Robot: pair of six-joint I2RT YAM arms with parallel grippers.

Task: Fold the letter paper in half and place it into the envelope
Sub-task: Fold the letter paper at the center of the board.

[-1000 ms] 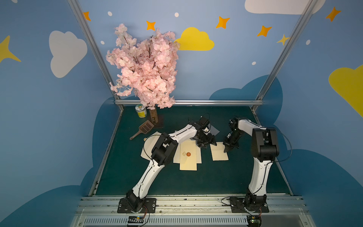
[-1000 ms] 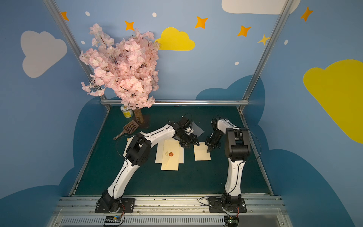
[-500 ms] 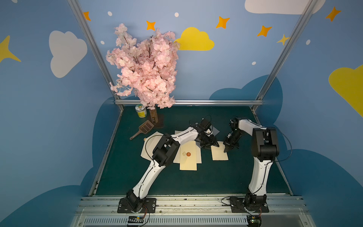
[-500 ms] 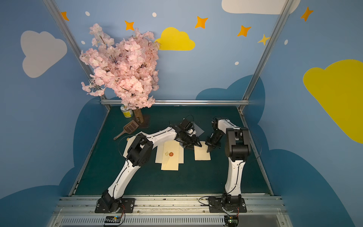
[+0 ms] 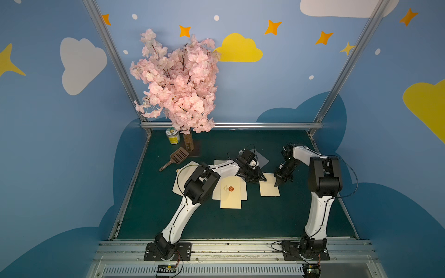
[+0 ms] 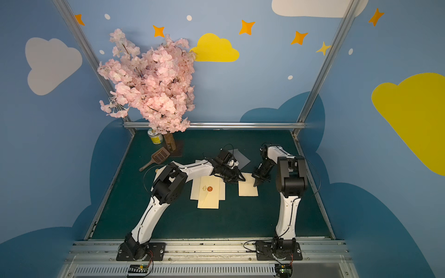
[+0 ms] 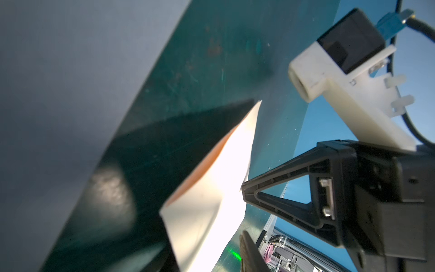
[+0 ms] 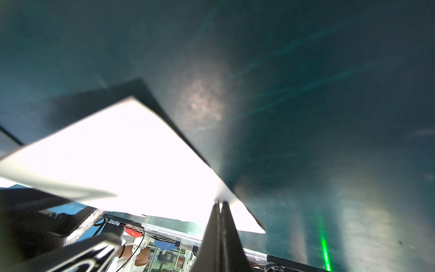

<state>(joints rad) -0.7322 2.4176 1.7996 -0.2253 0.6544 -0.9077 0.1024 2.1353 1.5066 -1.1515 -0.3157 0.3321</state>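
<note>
The cream letter paper (image 5: 269,189) (image 6: 248,190) lies as a small folded rectangle on the green mat, right of centre. My right gripper (image 5: 276,185) (image 8: 220,205) is shut on its right edge, and its fingers (image 8: 226,235) meet with no gap. My left gripper (image 5: 263,180) (image 7: 209,259) is at the paper's far left corner. That corner (image 7: 211,188) is lifted and sits between the jaws, which stand a little apart. The cream envelope (image 5: 231,201) (image 6: 208,201), with a red seal, lies flat to the left.
More cream sheets (image 5: 243,192) lie under the envelope, and a white sheet (image 5: 180,179) is under the left arm. A grey sheet (image 5: 262,160) lies behind the left gripper. A brown scoop (image 5: 178,156), a can (image 5: 173,139) and a pink blossom tree (image 5: 178,81) stand at the back left.
My left gripper is still at the paper's far left corner and its jaws have narrowed around it. The right gripper and the envelope have stayed put.
</note>
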